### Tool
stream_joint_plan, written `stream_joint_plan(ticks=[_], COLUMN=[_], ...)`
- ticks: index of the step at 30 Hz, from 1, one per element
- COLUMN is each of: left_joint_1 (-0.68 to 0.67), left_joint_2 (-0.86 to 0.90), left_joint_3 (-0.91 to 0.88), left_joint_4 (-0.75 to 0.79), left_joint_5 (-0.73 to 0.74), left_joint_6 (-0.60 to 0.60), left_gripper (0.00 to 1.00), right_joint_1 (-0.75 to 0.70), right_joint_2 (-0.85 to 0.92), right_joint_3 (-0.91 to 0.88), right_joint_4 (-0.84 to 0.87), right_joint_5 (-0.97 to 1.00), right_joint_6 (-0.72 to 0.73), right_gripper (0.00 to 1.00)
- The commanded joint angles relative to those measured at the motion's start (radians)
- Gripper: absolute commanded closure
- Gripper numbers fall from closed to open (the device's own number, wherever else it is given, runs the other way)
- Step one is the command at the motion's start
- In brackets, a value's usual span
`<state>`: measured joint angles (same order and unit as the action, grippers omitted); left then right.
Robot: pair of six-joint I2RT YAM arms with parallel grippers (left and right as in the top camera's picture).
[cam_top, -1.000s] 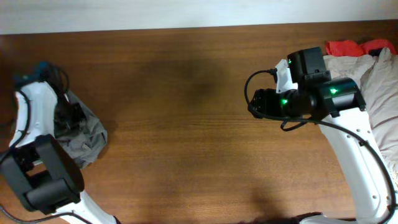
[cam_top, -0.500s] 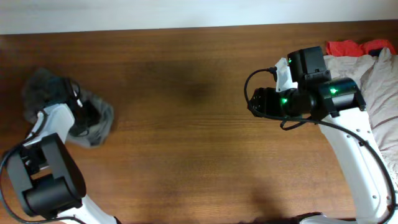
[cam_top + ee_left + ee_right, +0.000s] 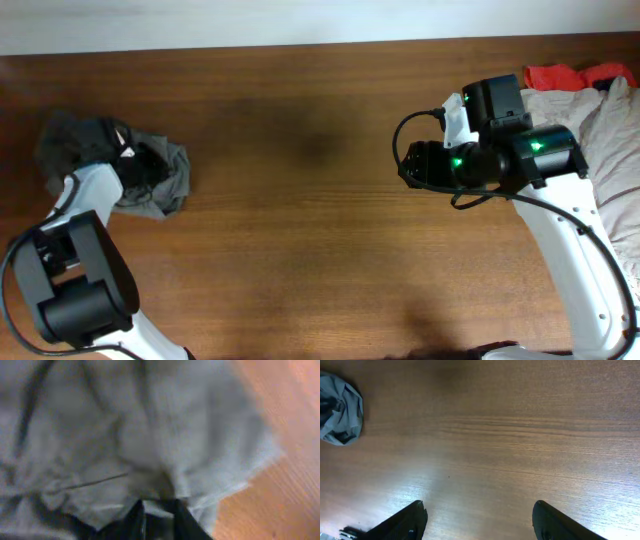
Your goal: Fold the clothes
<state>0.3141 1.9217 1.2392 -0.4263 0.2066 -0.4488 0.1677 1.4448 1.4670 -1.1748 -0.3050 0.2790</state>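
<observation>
A crumpled grey garment [image 3: 160, 180] lies bunched at the far left of the wooden table. My left gripper [image 3: 135, 170] is starting to open on its fabric; in the left wrist view the grey garment [image 3: 150, 435] fills the frame and the fingertips [image 3: 159, 505] are at a fold. My right gripper [image 3: 412, 165] hovers open and empty over bare wood right of centre. In the right wrist view its two fingers [image 3: 479, 515] are wide apart, and the grey garment [image 3: 340, 410] shows far away at the upper left.
A pile of clothes [image 3: 610, 120], beige with a red piece [image 3: 560, 75] on top, lies at the right edge behind my right arm. The brown wooden table [image 3: 300, 230] spans the view, with a white wall strip [image 3: 300, 20] along the far edge.
My left gripper has dragged the grey garment up and to the right, away from the left edge. The garment has bunched differently. The right arm has not moved.
</observation>
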Motion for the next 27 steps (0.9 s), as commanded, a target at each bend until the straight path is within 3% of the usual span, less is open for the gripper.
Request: stream_joint_plan(ticks=[1,4,7,9,14,20,23,27], left_joint_1=[-0.008,-0.007,0.004,0.02,0.1,0.175,0.19,0.195], left_joint_2=[-0.137,-0.211,-0.243,-0.231,-0.12,0.032,0.078,0.104], left_joint_3=[0.102,0.127,0.127,0.125,0.124,0.124,0.124,0.124], left_joint_4=[-0.055,-0.076,-0.076,-0.076,-0.045,0.04,0.079,0.039], left_joint_5=[-0.005,-0.149,-0.319,-0.373,-0.391,-0.383,-0.359,-0.383], left_joint_6=[0.214,0.277,0.313,0.321,0.323,0.324,0.392,0.423], left_gripper=[0.72,0.62,0.64,0.72,0.86,0.89,0.89,0.94], right_joint_1=[-0.005,-0.005,-0.005,-0.005,-0.005,-0.005,-0.005,-0.005], right_joint_2=[-0.014,-0.014,-0.014,-0.014,-0.014,-0.014,-0.014,-0.014], right_joint_3=[0.003,0.003,0.003,0.003,0.003,0.003,0.003,0.003], right_joint_4=[0.001,0.001,0.0,0.0,0.0,-0.021,-0.033,-0.042], right_joint_5=[0.002,0.002,0.002,0.002,0.002,0.002,0.002,0.002], right_joint_6=[-0.014,-0.014,-0.014,-0.013,-0.013,-0.013,-0.013,-0.013], right_gripper=[0.27,0.27,0.27,0.27,0.27,0.27,0.27,0.27])
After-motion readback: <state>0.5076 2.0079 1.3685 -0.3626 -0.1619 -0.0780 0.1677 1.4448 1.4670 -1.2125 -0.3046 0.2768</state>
